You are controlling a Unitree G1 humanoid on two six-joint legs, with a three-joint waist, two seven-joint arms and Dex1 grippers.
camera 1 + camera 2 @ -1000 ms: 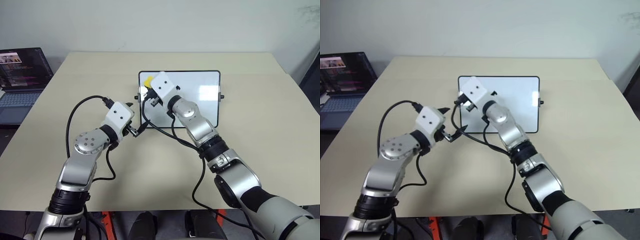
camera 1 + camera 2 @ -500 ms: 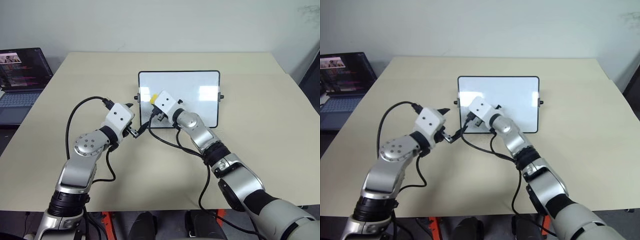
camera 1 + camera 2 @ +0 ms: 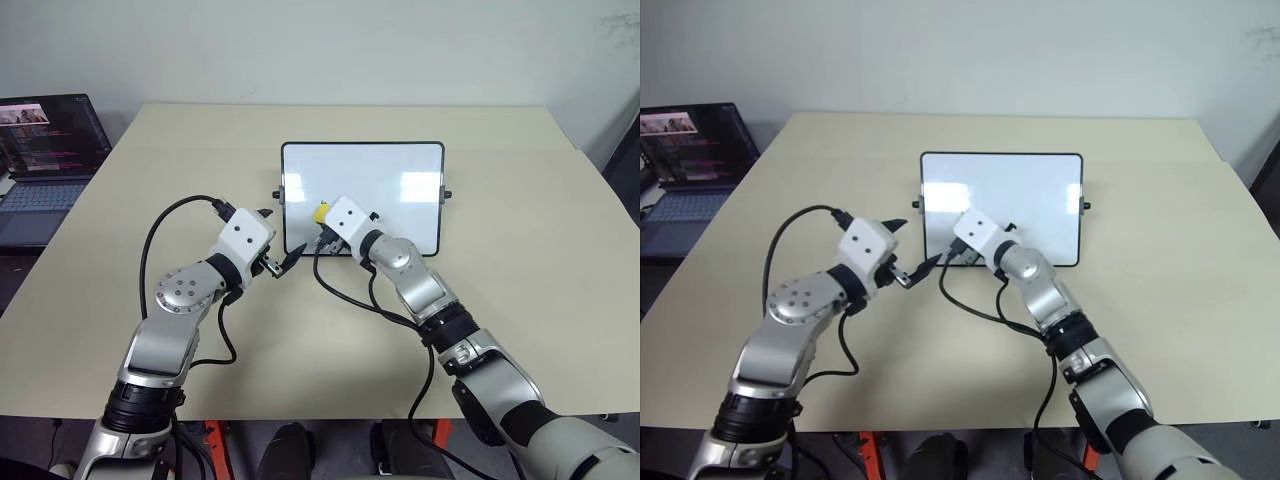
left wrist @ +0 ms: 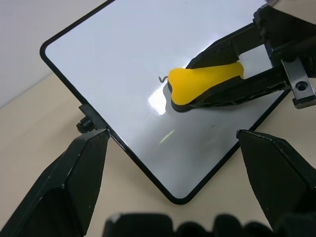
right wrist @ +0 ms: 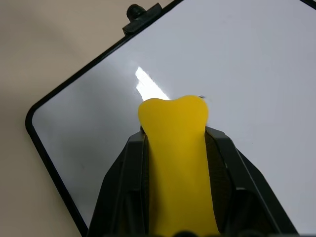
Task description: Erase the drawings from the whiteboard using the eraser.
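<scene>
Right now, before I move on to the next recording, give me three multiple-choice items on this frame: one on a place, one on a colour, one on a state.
1. Where is the laptop?
A. On the whiteboard
B. Off the table's left edge
C. Under the right arm

2. What colour is the eraser?
A. Yellow
B. Blue
C. Red

3. What is the right gripper doing?
A. Standing open and holding nothing
B. Gripping a pen
C. Shut on the eraser, against the board

Answers:
1. B: the head views show it beside the table, at the left.
2. A: both wrist views show a yellow block.
3. C: the left wrist view shows its fingers clamping the eraser, which is pressed to the whiteboard beside a faint remaining mark.
</scene>
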